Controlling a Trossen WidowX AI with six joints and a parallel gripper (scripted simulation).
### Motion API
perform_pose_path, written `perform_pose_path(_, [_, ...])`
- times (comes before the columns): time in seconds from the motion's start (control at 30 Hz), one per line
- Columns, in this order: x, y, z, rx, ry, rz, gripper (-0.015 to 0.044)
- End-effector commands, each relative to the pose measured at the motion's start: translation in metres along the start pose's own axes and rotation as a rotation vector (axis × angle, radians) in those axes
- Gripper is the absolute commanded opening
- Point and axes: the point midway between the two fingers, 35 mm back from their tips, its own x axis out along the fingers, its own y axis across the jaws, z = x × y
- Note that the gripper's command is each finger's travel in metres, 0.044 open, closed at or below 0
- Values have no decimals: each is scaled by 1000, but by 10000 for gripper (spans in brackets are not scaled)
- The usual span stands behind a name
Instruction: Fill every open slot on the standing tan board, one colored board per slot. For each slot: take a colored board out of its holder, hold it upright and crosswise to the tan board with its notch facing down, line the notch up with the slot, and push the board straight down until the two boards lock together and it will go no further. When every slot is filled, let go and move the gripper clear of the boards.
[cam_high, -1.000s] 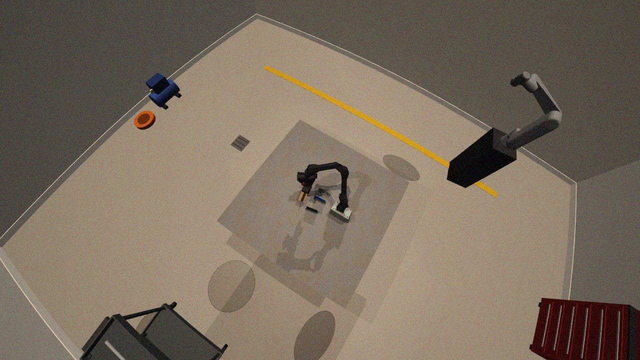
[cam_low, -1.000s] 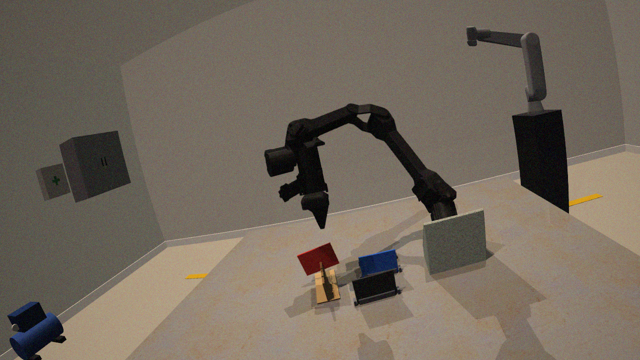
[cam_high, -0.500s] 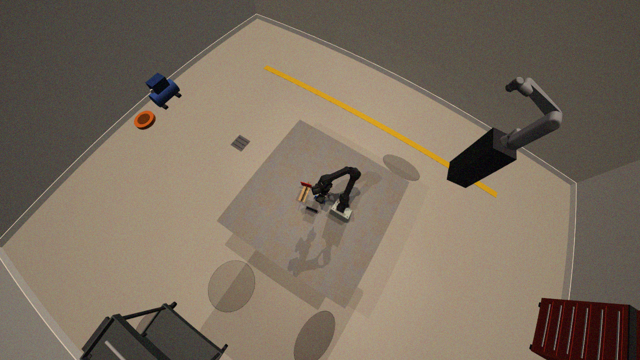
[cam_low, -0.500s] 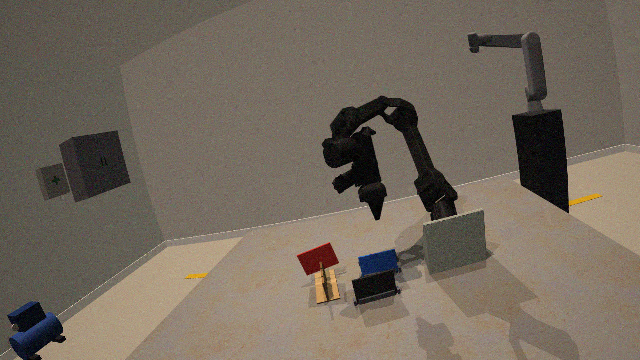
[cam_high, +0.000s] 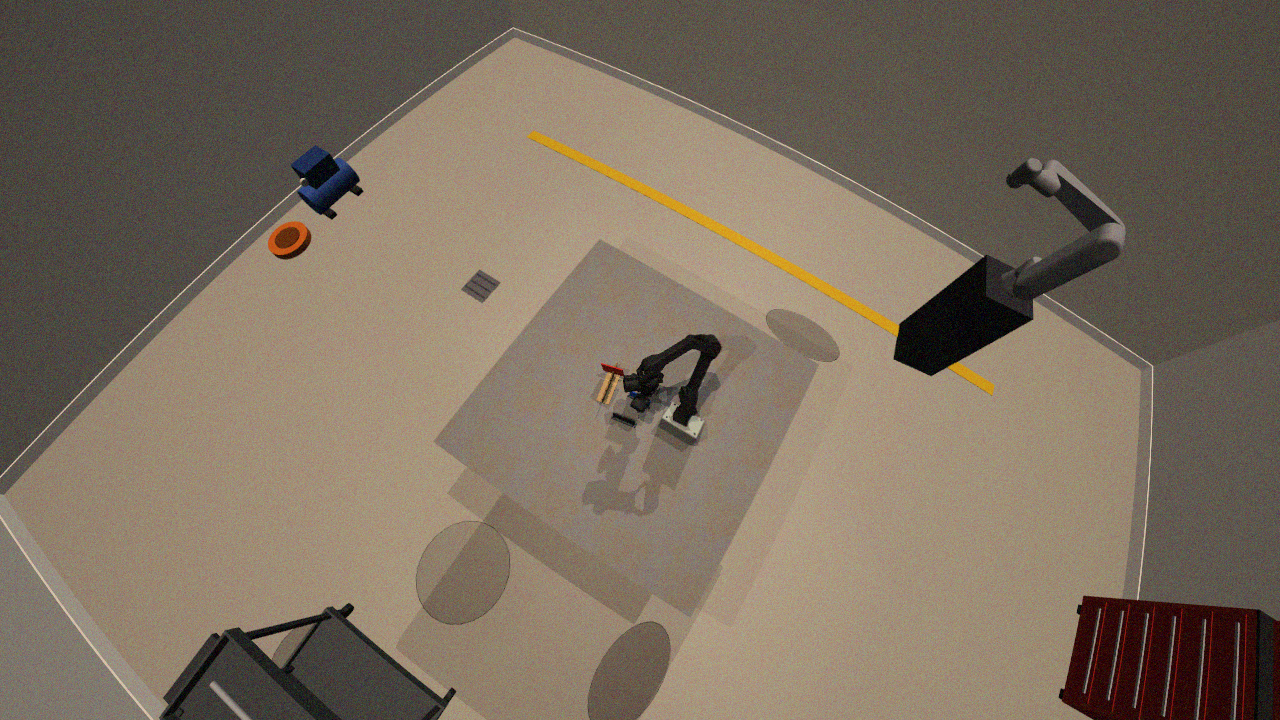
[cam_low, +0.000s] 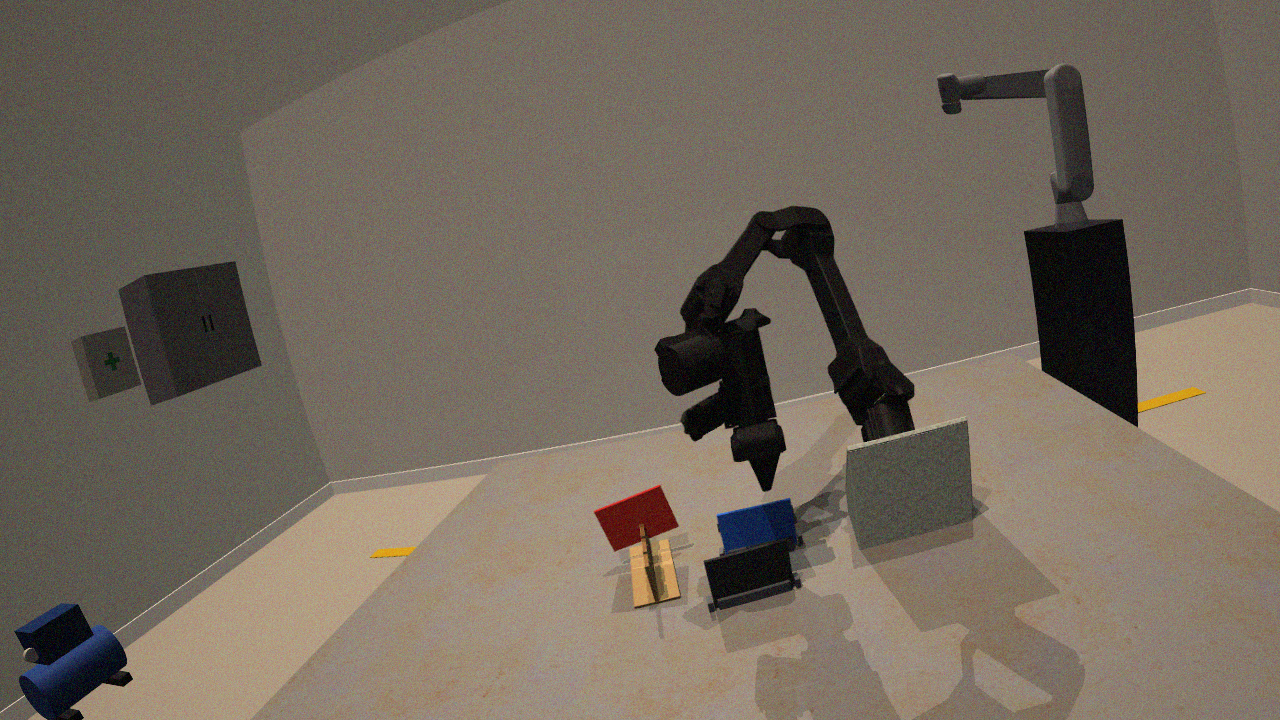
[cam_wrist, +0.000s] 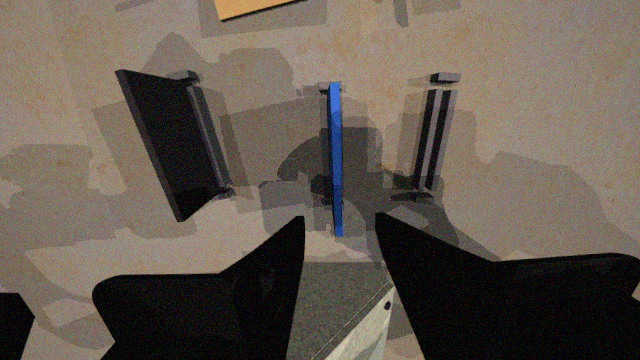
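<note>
Noted on the grey mottled worktop (cam_high: 537, 402) (cam_low: 537, 662) (cam_wrist: 550, 60): upright tan slotted wooden board (cam_high: 610, 385) (cam_low: 649, 568), on a flat tan base (cam_low: 669, 582) (cam_wrist: 255, 8). Seated crosswise at its far end in the exterior view: red rectangular board (cam_high: 612, 368) (cam_low: 637, 517), visibly tilted. Nearby, in separate dark holders: blue rectangular board (cam_high: 634, 394) (cam_low: 756, 524) (cam_wrist: 336, 160) and black rectangular board (cam_high: 622, 418) (cam_low: 750, 571) (cam_wrist: 160, 145). Right of blue, seen from the wrist: grey grooved holder (cam_wrist: 431, 135). Above blue, apart from it: black two-fingered claw (cam_high: 640, 404) (cam_low: 766, 488) (cam_wrist: 339, 222), partly open, gripping nothing.
</note>
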Motion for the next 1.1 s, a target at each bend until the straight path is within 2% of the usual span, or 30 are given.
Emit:
perform_pose_path(0.0, [13,-2,-2,-6,7,-9,187])
perform_pose_path(1.07, [61,-2,-3,-6,7,-10,187])
